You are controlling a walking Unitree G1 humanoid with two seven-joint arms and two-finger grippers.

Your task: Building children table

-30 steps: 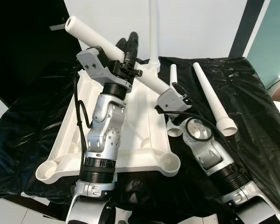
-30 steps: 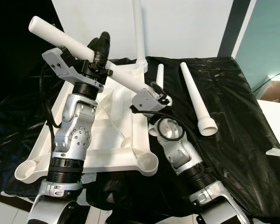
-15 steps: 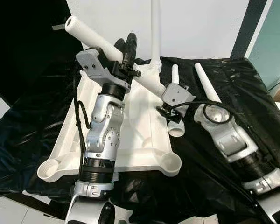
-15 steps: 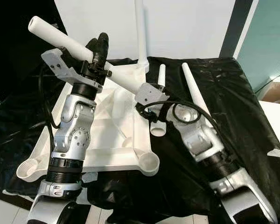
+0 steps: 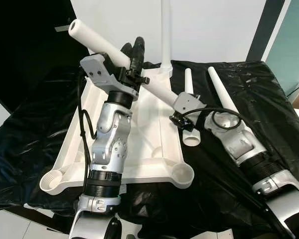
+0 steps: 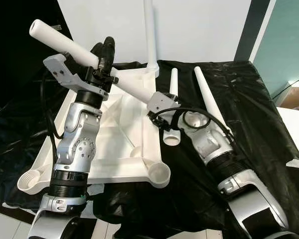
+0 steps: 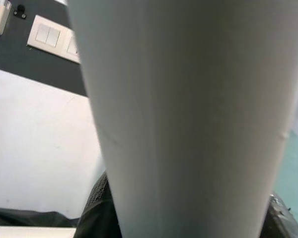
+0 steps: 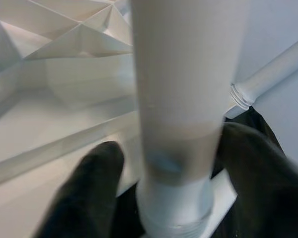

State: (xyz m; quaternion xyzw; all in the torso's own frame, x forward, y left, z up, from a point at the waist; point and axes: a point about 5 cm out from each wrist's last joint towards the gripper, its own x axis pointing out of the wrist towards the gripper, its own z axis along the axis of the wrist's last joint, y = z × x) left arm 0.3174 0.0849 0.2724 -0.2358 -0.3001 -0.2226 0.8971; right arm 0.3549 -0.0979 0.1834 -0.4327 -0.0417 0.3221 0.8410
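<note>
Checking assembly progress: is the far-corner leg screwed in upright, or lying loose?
Upright. The leg stands vertical from the far corner of the upside-down tabletop; whether fully screwed in, cannot tell.

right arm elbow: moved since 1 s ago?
Yes. The right arm swung outward to the robot's right and away from the near corner socket of the upturned tabletop; its gripper end stayed by the held leg.

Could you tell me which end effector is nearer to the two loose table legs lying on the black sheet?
Right. The right end effector is open around the raised leg beside the loose legs; the left end effector holds it farther up, over the tabletop.
</note>
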